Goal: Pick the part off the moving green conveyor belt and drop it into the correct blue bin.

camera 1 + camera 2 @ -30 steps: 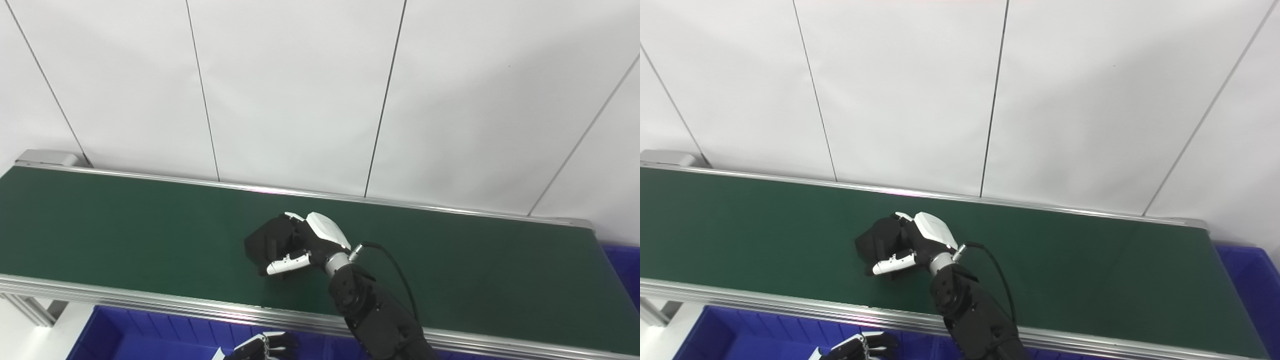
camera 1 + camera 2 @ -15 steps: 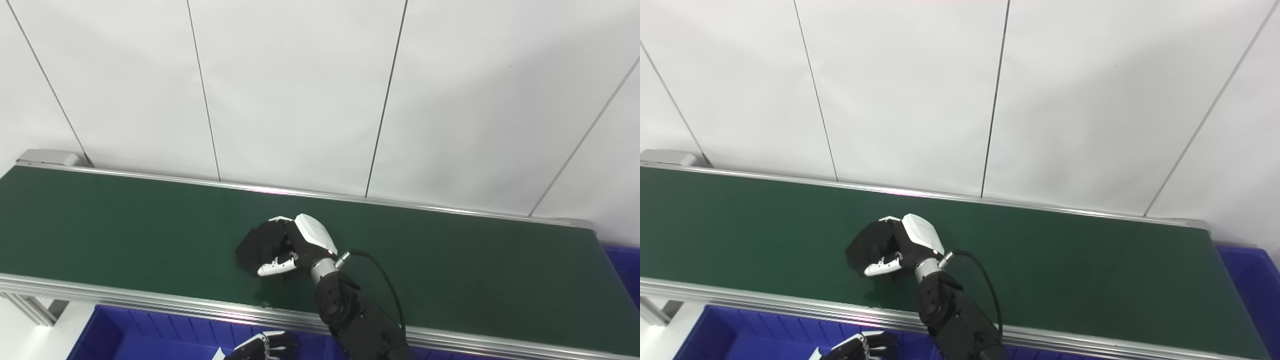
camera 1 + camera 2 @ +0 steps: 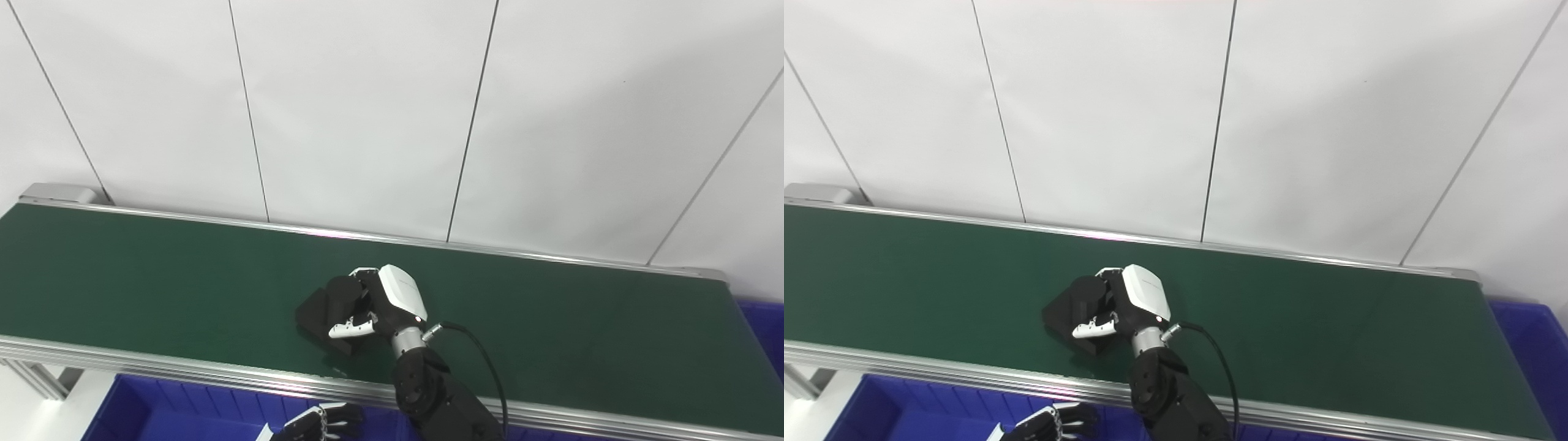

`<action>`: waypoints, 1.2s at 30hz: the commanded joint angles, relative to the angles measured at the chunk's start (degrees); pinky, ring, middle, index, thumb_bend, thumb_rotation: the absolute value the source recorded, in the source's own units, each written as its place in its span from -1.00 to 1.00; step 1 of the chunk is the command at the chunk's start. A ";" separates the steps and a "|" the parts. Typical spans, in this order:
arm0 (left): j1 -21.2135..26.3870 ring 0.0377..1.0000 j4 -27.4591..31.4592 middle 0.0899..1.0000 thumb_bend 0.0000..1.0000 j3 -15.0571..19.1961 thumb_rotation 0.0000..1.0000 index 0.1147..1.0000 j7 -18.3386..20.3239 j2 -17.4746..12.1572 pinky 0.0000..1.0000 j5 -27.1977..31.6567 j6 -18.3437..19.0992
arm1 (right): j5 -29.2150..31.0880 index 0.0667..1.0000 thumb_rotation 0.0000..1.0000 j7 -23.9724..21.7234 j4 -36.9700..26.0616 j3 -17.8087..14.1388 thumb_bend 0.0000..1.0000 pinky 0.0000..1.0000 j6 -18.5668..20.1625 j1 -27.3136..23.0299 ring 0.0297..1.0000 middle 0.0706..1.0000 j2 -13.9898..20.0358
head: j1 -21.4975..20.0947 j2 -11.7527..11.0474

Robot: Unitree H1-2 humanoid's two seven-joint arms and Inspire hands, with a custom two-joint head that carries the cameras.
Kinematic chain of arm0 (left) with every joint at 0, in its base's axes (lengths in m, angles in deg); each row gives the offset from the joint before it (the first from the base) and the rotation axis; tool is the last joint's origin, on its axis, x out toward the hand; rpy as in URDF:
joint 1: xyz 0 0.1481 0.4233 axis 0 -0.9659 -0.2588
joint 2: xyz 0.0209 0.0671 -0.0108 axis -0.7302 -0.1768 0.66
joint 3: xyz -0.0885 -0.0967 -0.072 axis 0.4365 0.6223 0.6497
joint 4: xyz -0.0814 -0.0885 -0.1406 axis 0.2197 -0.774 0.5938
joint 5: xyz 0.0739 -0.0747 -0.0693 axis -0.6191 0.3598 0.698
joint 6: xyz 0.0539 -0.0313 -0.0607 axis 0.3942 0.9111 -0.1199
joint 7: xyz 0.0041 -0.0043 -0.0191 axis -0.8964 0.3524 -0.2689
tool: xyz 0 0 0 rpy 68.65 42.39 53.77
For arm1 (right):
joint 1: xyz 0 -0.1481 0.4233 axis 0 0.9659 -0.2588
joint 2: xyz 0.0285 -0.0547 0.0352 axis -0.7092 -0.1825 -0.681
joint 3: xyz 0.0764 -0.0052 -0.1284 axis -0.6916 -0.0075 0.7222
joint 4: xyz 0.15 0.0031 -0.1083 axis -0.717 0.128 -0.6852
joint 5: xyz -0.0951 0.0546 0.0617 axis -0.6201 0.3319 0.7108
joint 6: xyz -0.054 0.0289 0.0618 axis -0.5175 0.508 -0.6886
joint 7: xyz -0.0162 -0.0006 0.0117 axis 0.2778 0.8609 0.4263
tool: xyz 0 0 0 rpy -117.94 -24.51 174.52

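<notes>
A black blocky part (image 3: pixel 315 312) lies on the green conveyor belt (image 3: pixel 153 275), near its front rail and about mid-length. My right hand (image 3: pixel 383 300) reaches over the rail from below, its fingers curled over the part's top and its white thumb (image 3: pixel 350 329) pressed on the near side. The part looks tilted, one corner close to the belt; I cannot see whether it is lifted clear. My left hand (image 3: pixel 318 424) shows its fingers and part of its back at the bottom edge, below the rail over a blue bin (image 3: pixel 184 410).
A second blue bin (image 3: pixel 1528 343) stands past the belt's right end. Aluminium rails (image 3: pixel 184 367) run along both long sides of the belt. White wall panels rise behind it. A black cable (image 3: pixel 484 361) loops from my right wrist.
My right hand, with the part in it, slid a little left along the belt, then came back right and nearer the front rail, its wrist turning more upright. The left hand stayed put.
</notes>
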 commanded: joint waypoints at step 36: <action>1.78 0.33 0.92 0.42 0.89 2.59 -0.76 0.40 2.17 -2.48 0.17 4.34 -2.12 | 4.99 -0.09 -1.00 -14.83 -62.11 -12.16 0.02 -0.34 8.51 30.68 -0.23 0.02 7.72 | -5.81 3.19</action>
